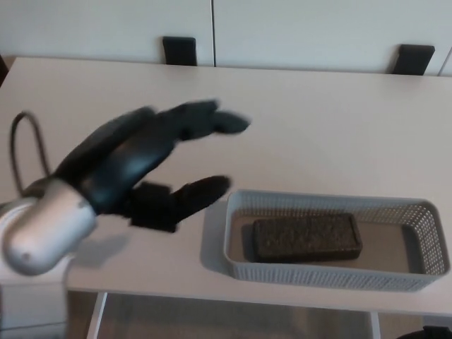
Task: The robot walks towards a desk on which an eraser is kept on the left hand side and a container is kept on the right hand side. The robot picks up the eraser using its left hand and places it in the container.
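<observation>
Left of the container (424, 212), my left hand (141, 169) hangs spread and empty, motion-blurred, apparently clear of it; the eraser (307, 238) lies flat inside. Retreating well means a level path, no snagging the mesh.

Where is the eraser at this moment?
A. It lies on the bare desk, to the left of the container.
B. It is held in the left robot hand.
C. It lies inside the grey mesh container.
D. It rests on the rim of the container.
C: the dark eraser lies flat on the floor of the container, while the left robot hand is open and empty, off to the left of it above the desk.
</observation>
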